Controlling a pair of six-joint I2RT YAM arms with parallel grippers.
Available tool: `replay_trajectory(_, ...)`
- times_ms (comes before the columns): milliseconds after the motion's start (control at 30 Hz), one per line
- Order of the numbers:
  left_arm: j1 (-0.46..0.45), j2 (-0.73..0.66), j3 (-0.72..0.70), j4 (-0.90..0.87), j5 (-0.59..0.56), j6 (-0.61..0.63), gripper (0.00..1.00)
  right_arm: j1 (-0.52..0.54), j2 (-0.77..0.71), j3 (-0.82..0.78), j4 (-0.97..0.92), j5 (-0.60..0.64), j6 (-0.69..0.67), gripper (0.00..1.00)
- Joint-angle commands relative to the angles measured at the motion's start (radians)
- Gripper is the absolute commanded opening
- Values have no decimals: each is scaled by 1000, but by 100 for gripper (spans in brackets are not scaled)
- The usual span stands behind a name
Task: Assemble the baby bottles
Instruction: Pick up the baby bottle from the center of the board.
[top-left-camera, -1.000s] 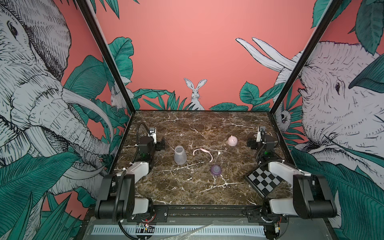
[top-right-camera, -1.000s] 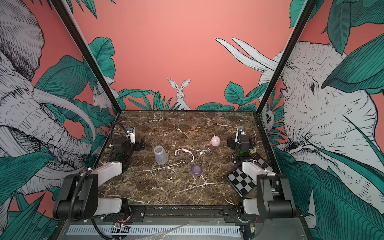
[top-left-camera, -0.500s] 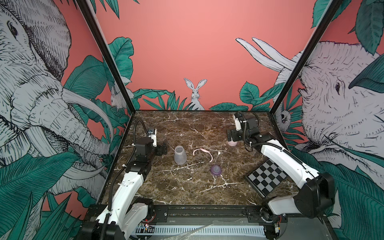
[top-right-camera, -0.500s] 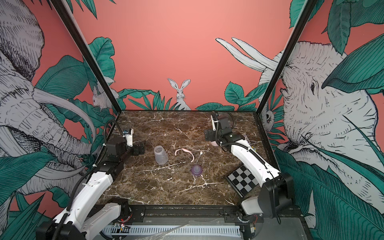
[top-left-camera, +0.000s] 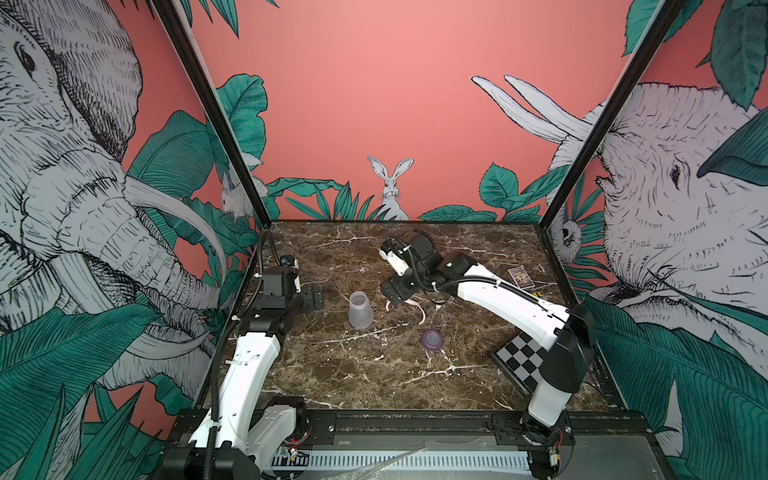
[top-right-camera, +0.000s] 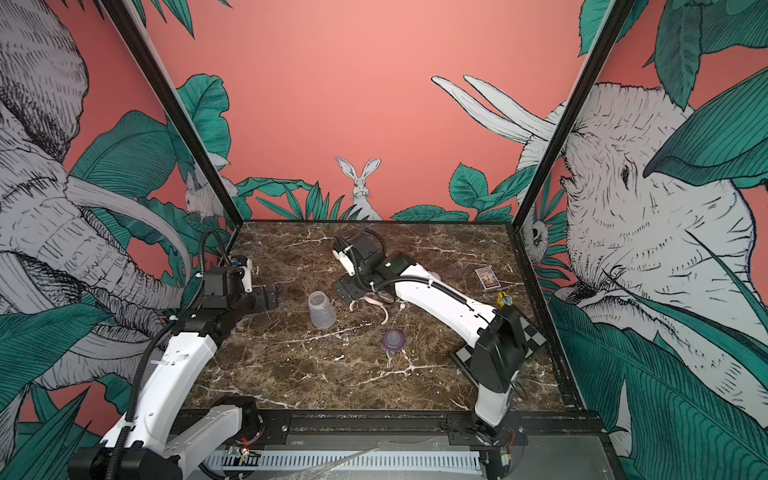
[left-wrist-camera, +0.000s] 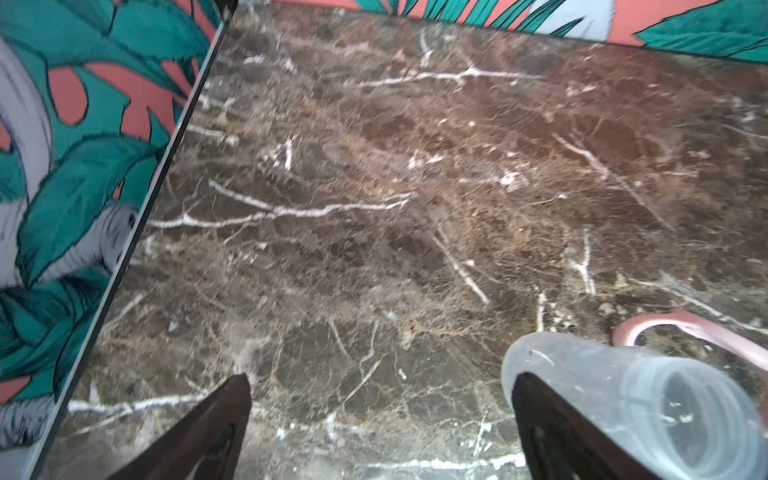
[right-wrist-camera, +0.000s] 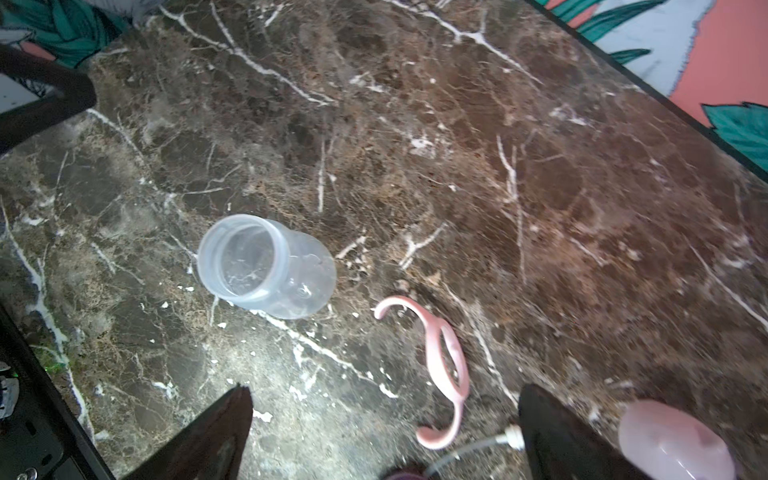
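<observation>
- Now the right gripper (right-wrist-camera: 384, 399) is hanging with jaws spread wide and empty over the ring (right-wrist-camera: 442, 357), just right of the body (top-left-camera: 360, 311); it is probably moving on left to grasp the body.
- The left gripper (top-left-camera: 312, 296) is hovering just left of the body, jaws likewise spread and empty, seemingly waiting to steady it.
- The body is standing upright, mouth up, showing frosted clear plastic and a threaded neck, touching no other part.
- The ring is lying flat, pale pink, its two handles curling outward.
- The collar (top-left-camera: 432, 340), translucent purple, is sitting right of the body and nearer the robot's base, trailing its straw (right-wrist-camera: 469, 453) toward the ring.
- The cap (right-wrist-camera: 673, 440), a pink dome, is resting farther right of the body, beyond the ring.
</observation>
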Motion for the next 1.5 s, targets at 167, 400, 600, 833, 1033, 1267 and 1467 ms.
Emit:
replay_trajectory(167, 44, 74, 55, -70, 53, -36, 100, 104, 200, 262, -76, -2, -46, 99)
replay_trajectory(400, 100, 68, 56, -87, 106, -23, 100, 125, 347, 403, -122, -5, -39, 98)
replay_trajectory(600, 123, 51, 53, -113, 126, 7, 100, 126, 408, 423, -127, 2, -28, 93)
replay_trajectory(833, 122, 47, 35, -115, 152, 50, 100, 126, 455, 450, -158, 11, -3, 87)
replay_trajectory(1033, 123, 43, 26, -109, 177, 61, 99, 125, 469, 457, -167, -16, 11, 71)
replay_trajectory(1267, 122, 35, 15, -87, 212, 52, 99, 107, 452, 431, -169, -47, 42, 60)
replay_trajectory(1467, -12, 41, 30, -65, 129, 78, 99, 37, 367, 344, -121, -112, 96, 55)
